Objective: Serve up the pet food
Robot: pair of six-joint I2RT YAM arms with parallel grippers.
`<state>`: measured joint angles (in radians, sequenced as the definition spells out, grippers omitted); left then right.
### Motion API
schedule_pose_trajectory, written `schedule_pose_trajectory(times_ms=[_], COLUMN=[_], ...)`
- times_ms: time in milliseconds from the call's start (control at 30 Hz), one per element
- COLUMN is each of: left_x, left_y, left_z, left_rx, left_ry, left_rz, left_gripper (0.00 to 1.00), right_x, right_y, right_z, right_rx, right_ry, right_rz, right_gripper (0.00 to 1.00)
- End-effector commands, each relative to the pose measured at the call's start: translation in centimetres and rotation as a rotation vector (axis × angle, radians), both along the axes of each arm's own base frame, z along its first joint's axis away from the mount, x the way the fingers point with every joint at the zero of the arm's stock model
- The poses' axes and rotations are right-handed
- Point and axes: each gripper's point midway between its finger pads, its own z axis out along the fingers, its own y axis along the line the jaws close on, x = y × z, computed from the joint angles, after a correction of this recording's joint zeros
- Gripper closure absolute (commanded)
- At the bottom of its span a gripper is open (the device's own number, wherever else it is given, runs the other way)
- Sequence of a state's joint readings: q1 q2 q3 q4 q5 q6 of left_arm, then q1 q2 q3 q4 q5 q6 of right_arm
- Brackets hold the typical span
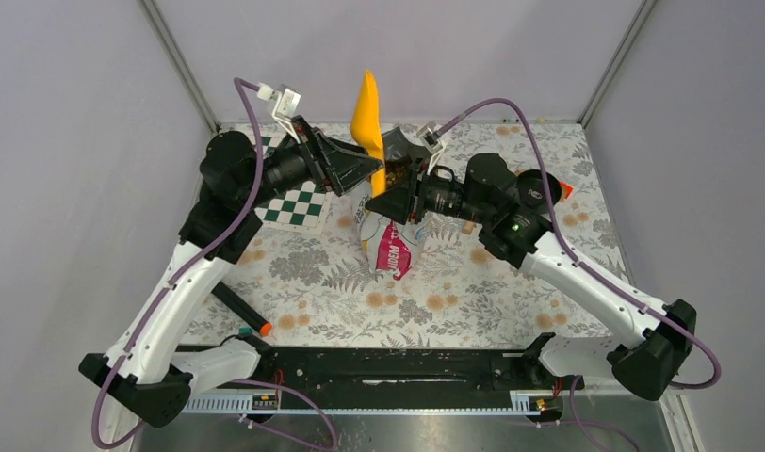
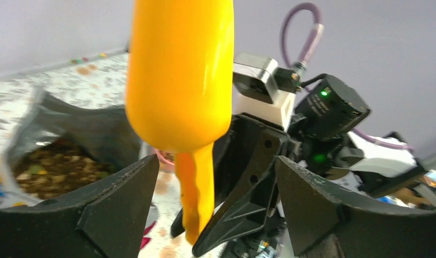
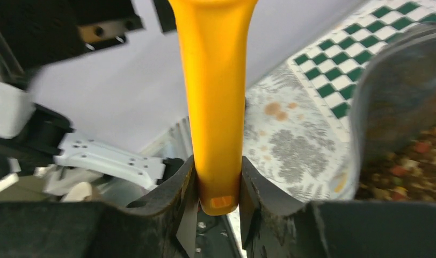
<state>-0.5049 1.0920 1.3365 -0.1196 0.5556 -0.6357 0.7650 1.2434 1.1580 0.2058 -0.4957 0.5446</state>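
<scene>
A yellow scoop stands upright above the middle of the table, bowl end up. My right gripper is shut on the lower end of its handle. My left gripper is open, with its fingers apart on either side of the handle and not touching it. Below them stands the opened bag. The pet food shows as brown kibble inside its mouth, also seen at the right of the right wrist view as kibble.
A green-and-white checkered mat lies at the back left on the floral tablecloth. A black marker with an orange tip lies near the left arm. Small tan pieces lie by the right arm.
</scene>
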Motion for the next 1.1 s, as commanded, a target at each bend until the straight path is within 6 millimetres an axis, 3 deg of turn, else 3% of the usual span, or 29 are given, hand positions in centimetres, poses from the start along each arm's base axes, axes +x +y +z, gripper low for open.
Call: schedule_pose_trajectory(times_ms=[0,200,467,800,1067], left_x=[0.1,1.5,2.1,3.6,4.0], left_y=[3.4,4.6,4.0,3.4,2.8], left_z=[3.5,6.4,8.4,4.7,4.3], left_rx=[0.076,0.127,0.137,0.241,0.234], left_ry=[-0.164,-0.198,-0.218,-0.09,-0.06], left_rz=[0.186,0.288,0.271,0.259,0.244], left_gripper=[0.18,0.15,0.15,0.24,0.23], right_x=[1.3,3.5,7.8,8.9,9.4], right_y=[-3.5,-6.5,-10.3,-12.0,-12.9], right_z=[1.1,1.6,1.1,0.9,0.3], right_rx=[-0.202,-0.412,-0.664,-0.772,-0.852], right_ry=[-0.256,-0.479,-0.617,-0.785,-0.86], right_rz=[-0.133,-0.241,-0.451,-0.503,-0.532], right_gripper=[1.0,1.0,1.0,1.0,1.0])
